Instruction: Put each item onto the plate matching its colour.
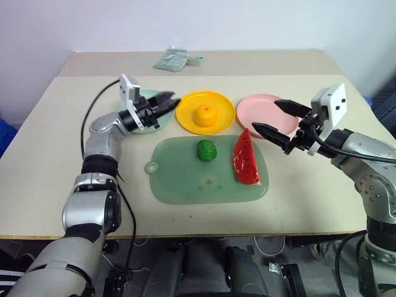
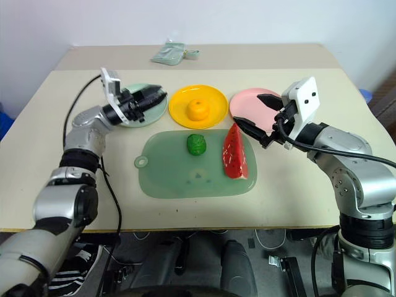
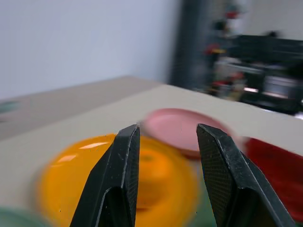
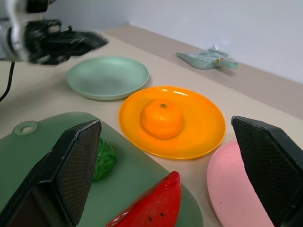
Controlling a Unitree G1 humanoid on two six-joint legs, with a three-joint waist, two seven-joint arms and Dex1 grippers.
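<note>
While the left gripper [image 1: 166, 103] hovers partly open and empty above the pale mint plastic plate [image 4: 108, 77], the right gripper [image 1: 276, 122] stands wide open. Its lower finger is well clear of the red seeded watermelon wedge [image 1: 245, 161] on the translucent green tray [image 1: 185, 179].

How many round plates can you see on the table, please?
3, in a row behind the green tray: the mint green plate on the robot's left, empty; the yellow plate in the middle, holding the orange fruit; the pink plate on the right, empty.

No readable text, label, brand, number or sign on anything.
</note>
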